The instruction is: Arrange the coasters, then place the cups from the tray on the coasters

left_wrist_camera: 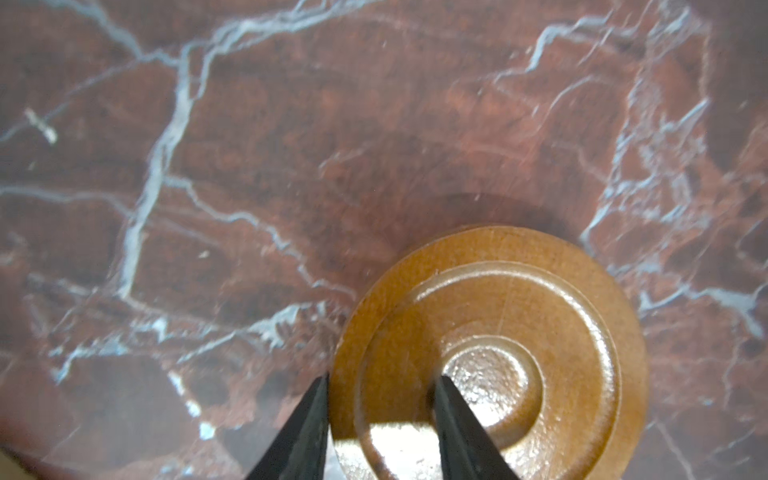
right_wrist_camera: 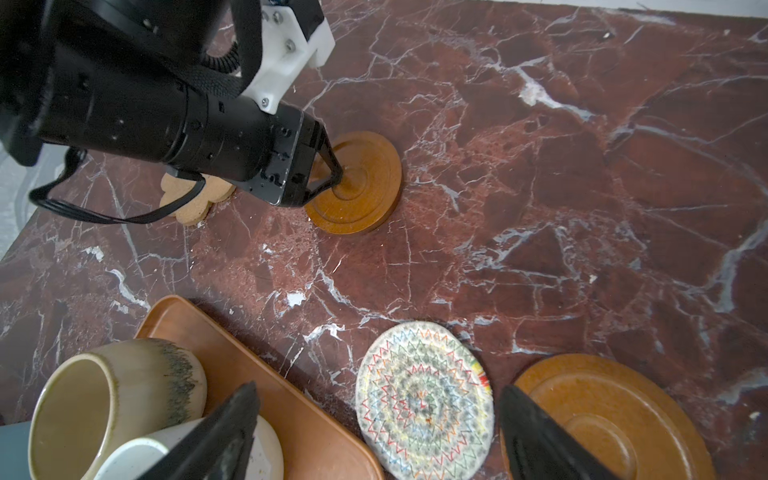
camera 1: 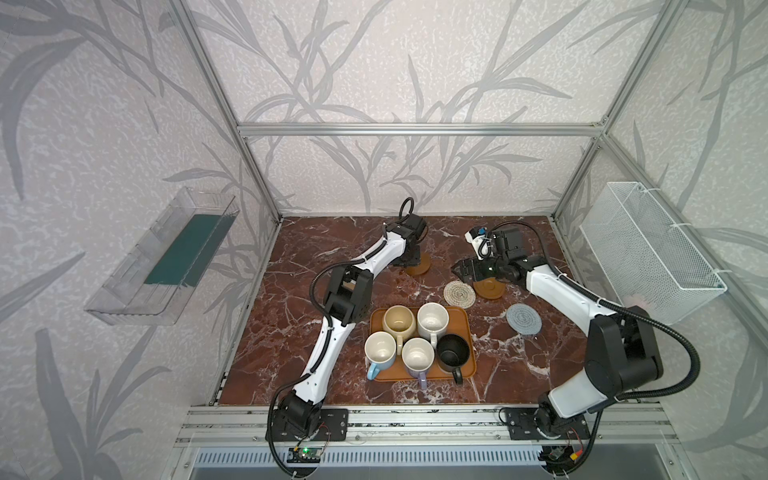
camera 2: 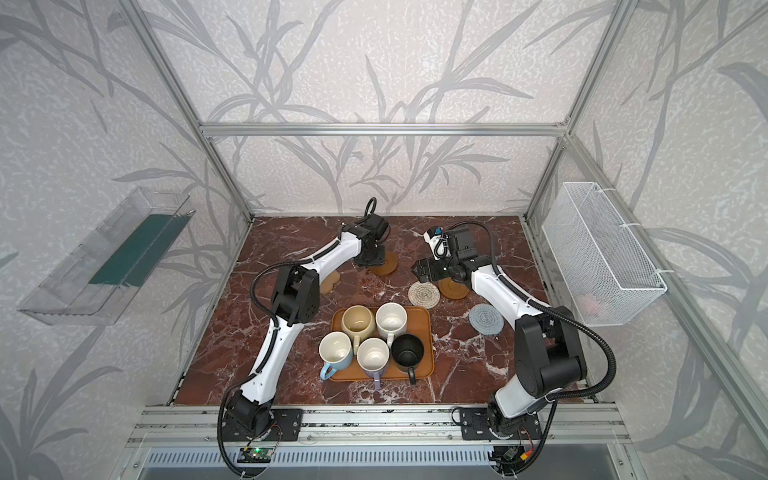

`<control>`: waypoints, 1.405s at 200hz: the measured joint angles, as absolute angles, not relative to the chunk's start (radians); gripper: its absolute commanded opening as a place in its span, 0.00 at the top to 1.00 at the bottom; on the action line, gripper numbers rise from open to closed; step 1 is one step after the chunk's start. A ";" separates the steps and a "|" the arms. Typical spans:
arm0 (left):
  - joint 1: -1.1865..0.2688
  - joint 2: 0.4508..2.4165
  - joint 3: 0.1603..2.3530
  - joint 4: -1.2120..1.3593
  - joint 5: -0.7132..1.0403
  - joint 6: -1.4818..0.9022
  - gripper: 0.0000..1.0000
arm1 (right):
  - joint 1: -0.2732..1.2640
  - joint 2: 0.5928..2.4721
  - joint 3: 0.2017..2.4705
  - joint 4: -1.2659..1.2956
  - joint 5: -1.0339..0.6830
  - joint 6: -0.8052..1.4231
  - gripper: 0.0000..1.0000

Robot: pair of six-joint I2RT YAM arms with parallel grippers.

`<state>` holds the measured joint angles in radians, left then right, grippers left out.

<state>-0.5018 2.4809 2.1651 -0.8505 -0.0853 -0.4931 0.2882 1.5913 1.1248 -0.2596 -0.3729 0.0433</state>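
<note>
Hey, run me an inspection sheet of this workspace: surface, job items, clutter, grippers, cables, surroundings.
Surface: red marble table, no spills seen.
Job's things: five cups stand on the tray; far wooden coaster, woven coaster, near wooden coaster, grey coaster and cloud-shaped coaster lie on the table.
Clutter: nothing seen.
Grippers: left gripper straddles the far wooden coaster's edge, grip unclear; right gripper open, holding nothing.
Cables: black hoses loop off both arms, clear of the cups.
Surroundings: clear bin on the left wall, wire basket on the right wall.

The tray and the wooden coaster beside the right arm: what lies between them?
The cream woven coaster lies flat between the tray and that wooden coaster, seen most clearly in the right wrist view.
</note>
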 measured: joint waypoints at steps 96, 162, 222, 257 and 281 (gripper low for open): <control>-0.488 2.319 1.896 -0.813 -0.139 -0.492 0.59 | 0.363 1.647 1.177 -0.268 -0.337 0.040 0.11; -0.467 2.244 1.768 -0.773 -0.156 -0.491 0.59 | 0.380 1.647 1.177 -0.275 -0.317 0.046 0.11; -0.437 2.218 1.724 -0.751 -0.155 -0.489 0.59 | 0.383 1.644 1.177 -0.275 -0.313 0.062 0.11; -0.436 2.210 1.710 -0.747 -0.152 -0.488 0.58 | 0.385 1.640 1.177 -0.275 -0.309 0.067 0.11; -0.436 2.210 1.710 -0.747 -0.149 -0.488 0.56 | 0.385 1.636 1.177 -0.275 -0.303 0.071 0.11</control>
